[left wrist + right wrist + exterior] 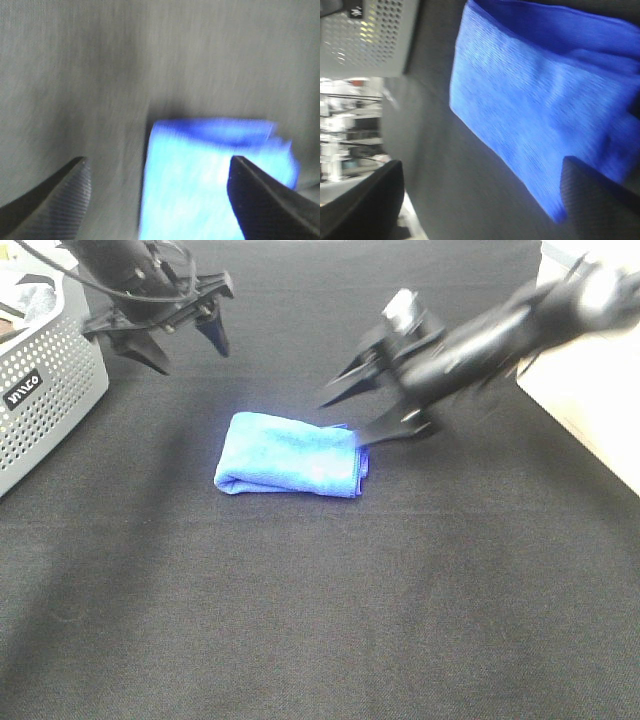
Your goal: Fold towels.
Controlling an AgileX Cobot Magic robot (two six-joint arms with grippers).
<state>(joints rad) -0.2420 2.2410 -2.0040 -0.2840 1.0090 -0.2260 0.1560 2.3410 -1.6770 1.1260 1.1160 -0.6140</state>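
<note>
A blue towel (pixel 290 455) lies folded into a small rectangle on the black tabletop, near the middle. My right gripper (pixel 350 415) is open just above and beside the towel's right end, one fingertip close to its right edge; it holds nothing. The towel fills part of the right wrist view (pixel 540 100). My left gripper (pixel 185 345) is open and empty, raised above the table behind and left of the towel. The towel also shows in the left wrist view (pixel 215 175), between the two fingers (pixel 55 200).
A grey perforated basket (pixel 40 390) stands at the left edge of the table and also shows in the right wrist view (pixel 375 35). A light wooden surface (pixel 590 390) sits at the right edge. The black cloth (pixel 320 620) covers the table.
</note>
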